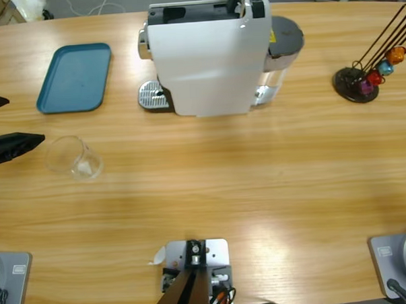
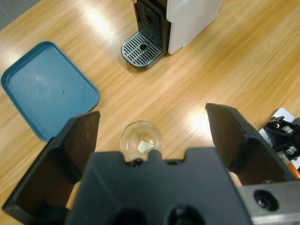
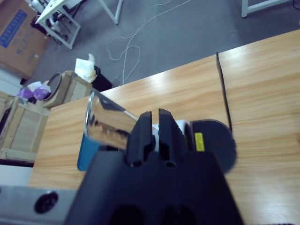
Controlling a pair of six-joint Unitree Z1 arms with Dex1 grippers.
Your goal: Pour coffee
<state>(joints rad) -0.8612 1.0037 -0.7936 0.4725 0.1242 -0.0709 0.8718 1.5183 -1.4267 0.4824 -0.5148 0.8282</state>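
Observation:
The white coffee machine (image 1: 206, 64) stands at the back middle of the table, its metal drip grate (image 1: 153, 95) facing left. A clear glass (image 1: 74, 157) stands upright on the table at the left, and no amber coffee shows in it. My left gripper (image 1: 6, 123) comes in from the left edge, open, just left of the glass. In the left wrist view the glass (image 2: 141, 140) sits low between the wide-apart jaws of the left gripper (image 2: 154, 117). My right gripper (image 3: 154, 115) is shut above the machine's top, beside its shiny lever (image 3: 108, 124).
A blue tray (image 1: 75, 77) lies at the back left, beside the machine. A black stand with coloured capsules (image 1: 365, 77) sits at the far right. Bare wood stretches across the front and right of the table.

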